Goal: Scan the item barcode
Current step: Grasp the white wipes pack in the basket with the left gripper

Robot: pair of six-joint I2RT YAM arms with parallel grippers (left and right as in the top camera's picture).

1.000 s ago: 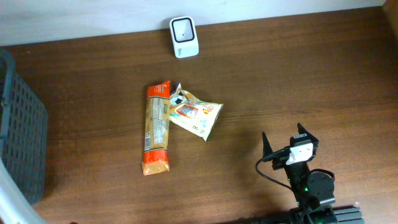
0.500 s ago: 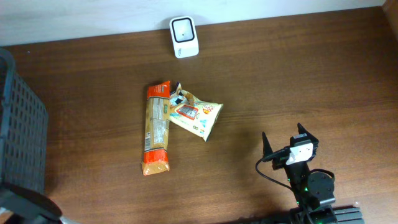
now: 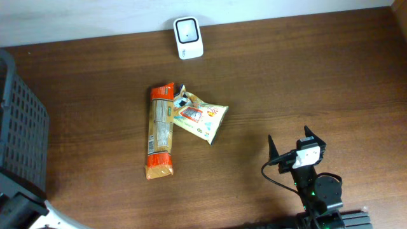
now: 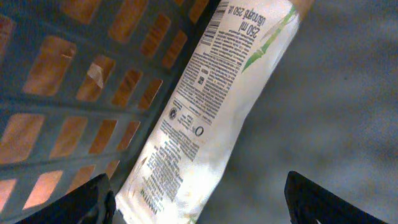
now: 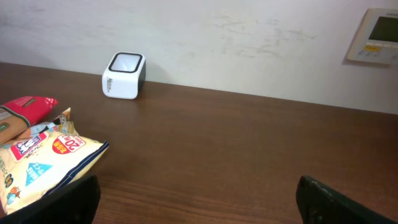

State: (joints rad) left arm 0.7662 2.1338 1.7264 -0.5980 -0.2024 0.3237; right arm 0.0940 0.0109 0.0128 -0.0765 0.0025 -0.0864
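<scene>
A white pouch (image 4: 205,118) printed with small text and "250 ml" lies slanted inside the grey basket (image 4: 74,81), with a barcode strip near its upper end. My left gripper (image 4: 199,200) is open around the pouch's lower end. Its left finger is close beside the pouch and its right finger stands well apart. The white barcode scanner (image 3: 188,37) stands at the table's far edge and also shows as the scanner (image 5: 124,76) by the wall. My right gripper (image 3: 289,138) rests open at the front right, and nothing lies between the jaws of the right gripper (image 5: 196,200).
A long orange snack pack (image 3: 160,130) and a white snack bag (image 3: 200,119) lie overlapping mid-table. The basket (image 3: 22,146) fills the left edge. Part of my left arm (image 3: 19,213) shows at the front left corner. A wall panel (image 5: 376,34) hangs at the right.
In the overhead view my left arm has shifted at the basket's near corner. The right arm, the scanner and the snack packs have not moved.
</scene>
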